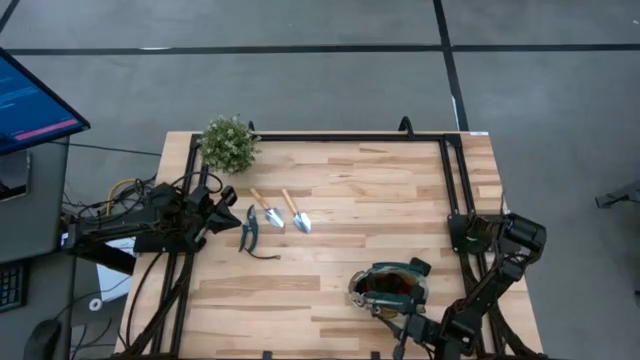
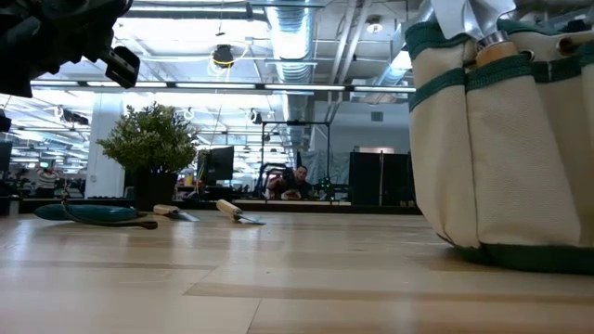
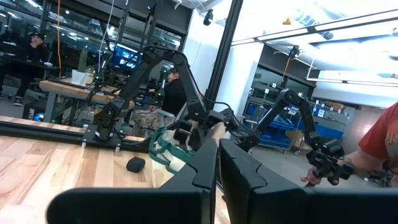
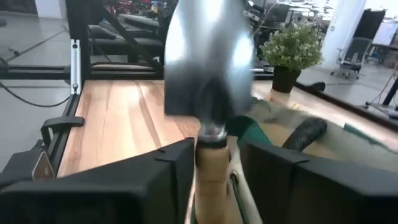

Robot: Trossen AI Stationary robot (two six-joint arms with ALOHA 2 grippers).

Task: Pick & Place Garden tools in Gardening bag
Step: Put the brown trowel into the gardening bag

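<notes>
Fingers of right gripper [image 4: 214,171] flank trowel [image 4: 208,68], slightly parted, over bag [image 1: 385,287].

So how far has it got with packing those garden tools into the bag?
Partway. The right hand is at the gardening bag, its fingers either side of a trowel's wooden handle standing blade-up at the bag. Left on the table: two small wooden-handled tools and the pruning shears, beside the potted plant. The left hand waits near them, holding nothing.
</notes>
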